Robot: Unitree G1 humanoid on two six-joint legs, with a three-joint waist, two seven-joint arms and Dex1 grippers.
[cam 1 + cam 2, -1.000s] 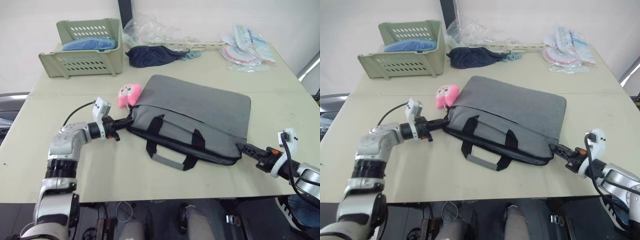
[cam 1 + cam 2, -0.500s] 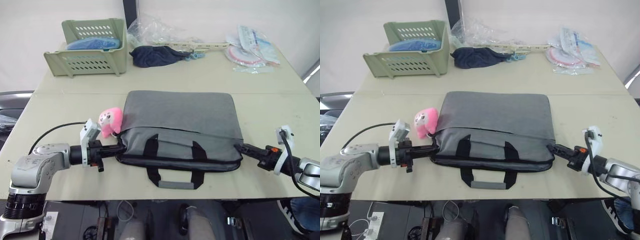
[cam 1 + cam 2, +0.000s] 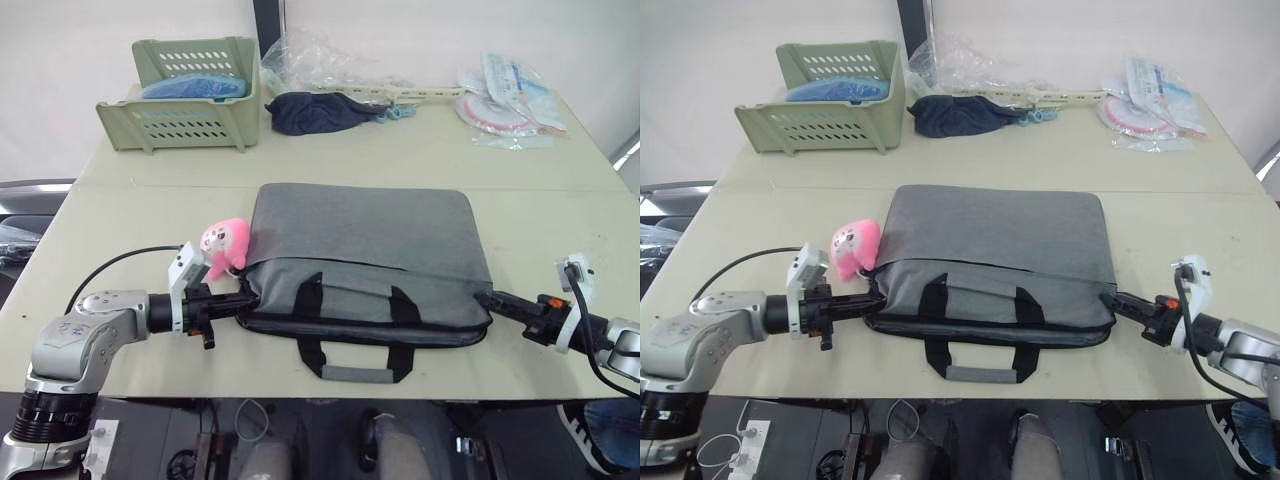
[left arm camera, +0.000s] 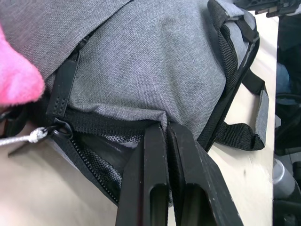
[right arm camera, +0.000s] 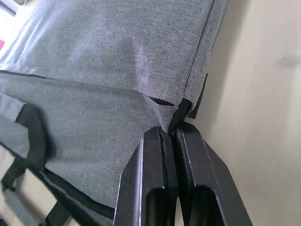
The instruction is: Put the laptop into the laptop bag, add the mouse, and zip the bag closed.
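Observation:
The grey laptop bag [image 3: 365, 240] lies flat in the middle of the table, its black handles [image 3: 350, 345] toward the front edge. My left gripper [image 3: 245, 298] is shut on the fabric at the bag's left front corner [image 4: 165, 128]. Beside those fingers the zip [image 4: 101, 155] gapes open, showing dark mesh inside, with the zip pull [image 4: 59, 129] close by. My right gripper [image 3: 485, 297] is shut on the fabric at the right front corner [image 5: 170, 132]. The laptop and the mouse are hidden or out of view.
A pink plush toy [image 3: 225, 243] leans against the bag's left edge. At the back stand a green basket [image 3: 185, 80], a dark cloth [image 3: 315, 110] and plastic packets [image 3: 510, 95]. The table's front edge [image 3: 300, 385] runs just below the handles.
The bag has swung from a slant to lie square with the table's front edge, both grippers still holding its corners. The pink toy moved along with it.

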